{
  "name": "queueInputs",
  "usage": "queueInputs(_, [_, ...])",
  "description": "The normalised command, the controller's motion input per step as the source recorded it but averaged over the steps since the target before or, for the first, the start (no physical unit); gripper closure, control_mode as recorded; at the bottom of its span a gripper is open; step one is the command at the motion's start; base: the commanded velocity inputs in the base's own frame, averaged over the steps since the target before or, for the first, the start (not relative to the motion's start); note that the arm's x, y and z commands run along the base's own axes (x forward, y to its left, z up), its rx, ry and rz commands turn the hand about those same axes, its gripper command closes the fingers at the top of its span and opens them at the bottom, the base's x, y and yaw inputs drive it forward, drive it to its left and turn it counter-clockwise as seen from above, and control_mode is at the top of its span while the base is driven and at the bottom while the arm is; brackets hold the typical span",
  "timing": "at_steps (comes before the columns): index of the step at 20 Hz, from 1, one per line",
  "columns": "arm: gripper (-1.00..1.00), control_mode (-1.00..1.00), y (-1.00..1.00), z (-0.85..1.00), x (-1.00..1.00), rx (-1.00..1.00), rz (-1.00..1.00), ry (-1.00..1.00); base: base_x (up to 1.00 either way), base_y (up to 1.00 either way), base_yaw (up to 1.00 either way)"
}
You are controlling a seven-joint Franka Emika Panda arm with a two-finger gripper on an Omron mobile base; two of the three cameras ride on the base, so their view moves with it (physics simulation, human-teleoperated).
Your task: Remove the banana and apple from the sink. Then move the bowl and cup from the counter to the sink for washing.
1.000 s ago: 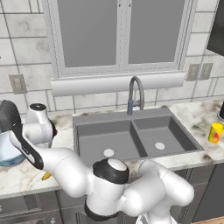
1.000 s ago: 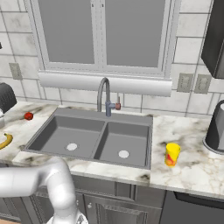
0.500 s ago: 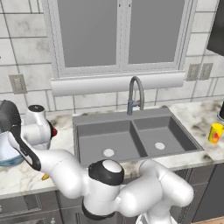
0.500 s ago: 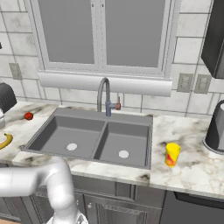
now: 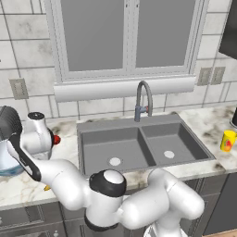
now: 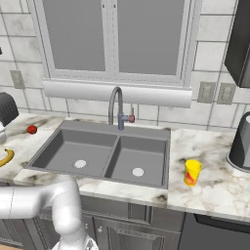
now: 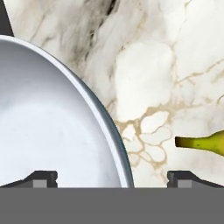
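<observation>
Fruit removal is judged finished: banana [image 6: 6, 157] and apple [image 6: 32, 129] lie on the surface [image 6: 215, 185], sink [image 6: 105, 154] emptied. Hand [image 7: 112, 178], spread, is positioned over the bowl [image 7: 52, 131] rim; cup [image 6: 192, 172] is left.

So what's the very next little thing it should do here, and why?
Probably lower straight down so the open fingers close on the bowl rim. In the hand view that rim runs between the two tips, the banana and apple already lie on the counter, and the sink has no fruit in it.
</observation>
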Motion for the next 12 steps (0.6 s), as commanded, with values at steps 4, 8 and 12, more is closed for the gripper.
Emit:
queueInputs(4, [1.00, -1.00, 0.07, -0.10, 0.05, 0.00, 0.00, 0.00, 0.00, 0.00, 0.00])
queueInputs(8, [1.00, -1.00, 0.06, -0.10, 0.03, 0.00, 0.00, 0.00, 0.00, 0.00, 0.00])
queueInputs(12, [1.00, -1.00, 0.02, -0.06, 0.00, 0.00, 0.00, 0.01, 0.00, 0.00, 0.00])
